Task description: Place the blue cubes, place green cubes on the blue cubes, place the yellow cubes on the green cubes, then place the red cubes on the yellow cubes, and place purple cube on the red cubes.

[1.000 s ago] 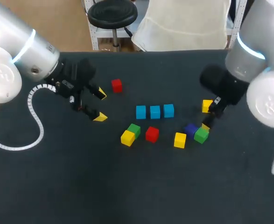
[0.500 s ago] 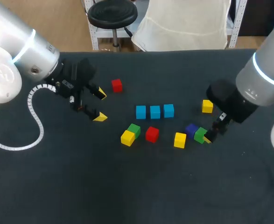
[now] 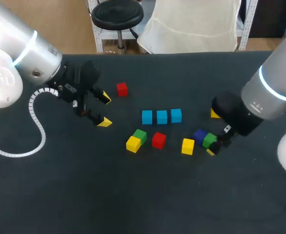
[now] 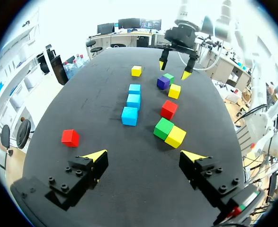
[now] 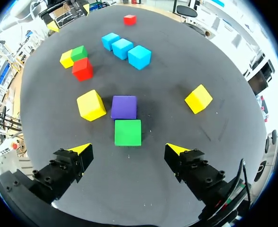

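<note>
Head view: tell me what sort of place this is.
Probably a robot test bench: a black table, blue cubes set in a neat row, and my left tool and right tool, both open, with a green cube just ahead of the right one.

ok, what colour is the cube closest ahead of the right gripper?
Green cube, just before the purple cube; right wrist view shows it best.

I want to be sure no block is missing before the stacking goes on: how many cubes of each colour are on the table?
blue cubes: 3
green cubes: 2
yellow cubes: 3
red cubes: 2
purple cube: 1
Total: 11
</note>
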`<act>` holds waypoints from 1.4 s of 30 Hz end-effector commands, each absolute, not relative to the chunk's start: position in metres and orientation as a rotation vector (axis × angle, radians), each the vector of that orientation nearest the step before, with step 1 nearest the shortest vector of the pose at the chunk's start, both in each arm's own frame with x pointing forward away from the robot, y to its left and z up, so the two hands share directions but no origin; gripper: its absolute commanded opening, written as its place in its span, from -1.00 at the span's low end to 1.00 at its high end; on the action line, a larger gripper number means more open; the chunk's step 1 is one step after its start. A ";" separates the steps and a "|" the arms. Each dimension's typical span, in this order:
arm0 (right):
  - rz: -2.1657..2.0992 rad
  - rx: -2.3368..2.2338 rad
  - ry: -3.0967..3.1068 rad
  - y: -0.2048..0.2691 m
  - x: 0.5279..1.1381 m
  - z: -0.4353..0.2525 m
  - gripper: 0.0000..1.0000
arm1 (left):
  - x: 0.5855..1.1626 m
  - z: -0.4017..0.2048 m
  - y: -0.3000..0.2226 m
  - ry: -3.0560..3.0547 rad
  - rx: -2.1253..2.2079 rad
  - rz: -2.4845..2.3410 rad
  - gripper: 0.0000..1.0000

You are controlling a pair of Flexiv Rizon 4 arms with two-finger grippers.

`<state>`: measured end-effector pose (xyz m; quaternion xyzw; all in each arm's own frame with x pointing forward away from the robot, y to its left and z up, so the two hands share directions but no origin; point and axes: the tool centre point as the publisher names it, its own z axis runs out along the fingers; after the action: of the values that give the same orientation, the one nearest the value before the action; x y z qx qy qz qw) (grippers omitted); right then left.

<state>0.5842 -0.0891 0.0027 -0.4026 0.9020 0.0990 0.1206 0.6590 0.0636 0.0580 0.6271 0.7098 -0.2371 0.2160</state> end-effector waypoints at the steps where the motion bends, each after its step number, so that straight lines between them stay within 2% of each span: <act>1: 0.297 -1.186 2.644 -0.083 0.592 -0.004 1.00 | 0.659 0.057 0.065 1.962 1.738 -0.658 1.00; 10: 0.305 -1.208 2.636 -0.081 0.595 -0.006 0.99 | 0.659 0.057 0.065 1.962 1.738 -0.658 1.00; 11: 0.305 -1.210 2.635 -0.081 0.595 -0.006 0.76 | 0.659 0.057 0.065 1.962 1.738 -0.658 1.00; 12: 0.308 -1.218 2.634 -0.081 0.595 -0.007 0.65 | 0.659 0.057 0.065 1.962 1.738 -0.658 1.00; 13: 0.310 -1.224 2.632 -0.081 0.596 -0.007 0.66 | 0.659 0.057 0.065 1.962 1.738 -0.658 1.00; 14: 0.312 -1.233 2.628 -0.081 0.596 -0.008 0.58 | 0.659 0.057 0.065 1.962 1.738 -0.658 1.00; 15: 0.314 -1.240 2.626 -0.081 0.596 -0.008 0.27 | 0.659 0.057 0.065 1.962 1.738 -0.658 1.00; 17: 0.314 -1.255 2.622 -0.080 0.596 -0.008 -0.05 | 0.659 0.057 0.065 1.962 1.738 -0.658 1.00; 23: 0.313 -1.273 2.614 -0.080 0.595 -0.009 -0.19 | 0.659 0.057 0.065 1.962 1.738 -0.658 1.00; 26: 0.315 -1.277 2.610 -0.080 0.595 -0.009 -0.51 | 0.659 0.057 0.065 1.962 1.738 -0.658 1.00; 28: 0.315 -1.277 2.609 -0.080 0.595 -0.009 -0.80 | 0.659 0.057 0.065 1.962 1.738 -0.658 1.00; 29: 0.315 -1.277 2.609 -0.080 0.595 -0.009 -1.00 | 0.659 0.057 0.065 1.962 1.738 -0.658 1.00; 37: 0.334 -1.301 2.596 -0.090 0.589 0.010 -1.00 | 0.659 0.057 0.065 1.962 1.738 -0.658 1.00; 42: 0.335 -1.586 2.510 -0.095 0.589 0.029 -1.00 | 0.659 0.057 0.065 1.962 1.738 -0.658 1.00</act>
<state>0.5861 -0.0890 0.0112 -0.4881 0.8604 0.1021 0.1053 0.6590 0.0636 0.0580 0.6271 0.7098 -0.2371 0.2160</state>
